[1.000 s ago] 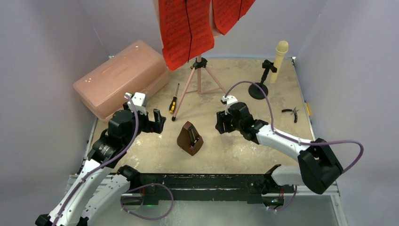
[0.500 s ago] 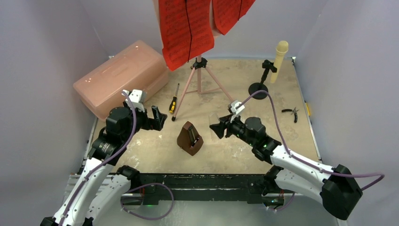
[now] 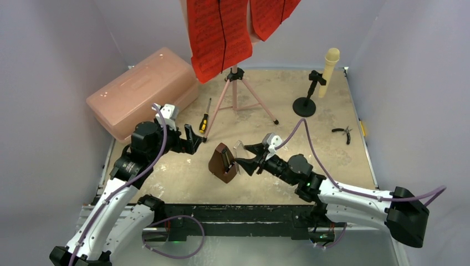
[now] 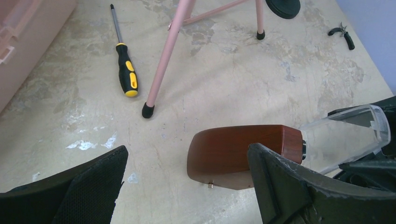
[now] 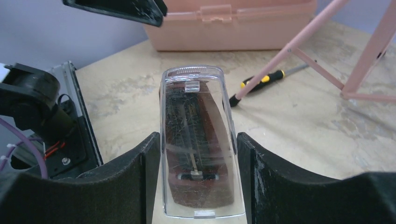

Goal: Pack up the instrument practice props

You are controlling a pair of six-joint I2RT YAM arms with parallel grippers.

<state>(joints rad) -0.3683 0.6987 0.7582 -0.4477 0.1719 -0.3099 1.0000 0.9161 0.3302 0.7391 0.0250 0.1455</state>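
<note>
The counter carries one large translucent pink lidded box at its far left, closed, its long side running diagonally. Beside it stands one pink tripod music stand, upright on three splayed legs, with two red sheet-music pages hanging down from its desk, cut off by the top of the view. Two arms reach in from the near edge. The left fingers are spread wide and empty, near the left side of the one brown pyramid metronome but apart from it. The metronome stands mid-counter on its base, tapering upward, its pendulum face turned toward the right arm. The right fingers are clamped on one clear cover, gripping its two long sides. The cover's long axis runs crosswise to the fingers, its broad face toward the metronome, and the cover is just beside the metronome's top; I cannot tell whether they touch. One cream stick microphone sits at the far right, head up and slightly tilted, clipped in a black stand. One screwdriver lies just beside the stand's left foot, shaft pointing away. One pair of pliers lies by the right edge.
</note>
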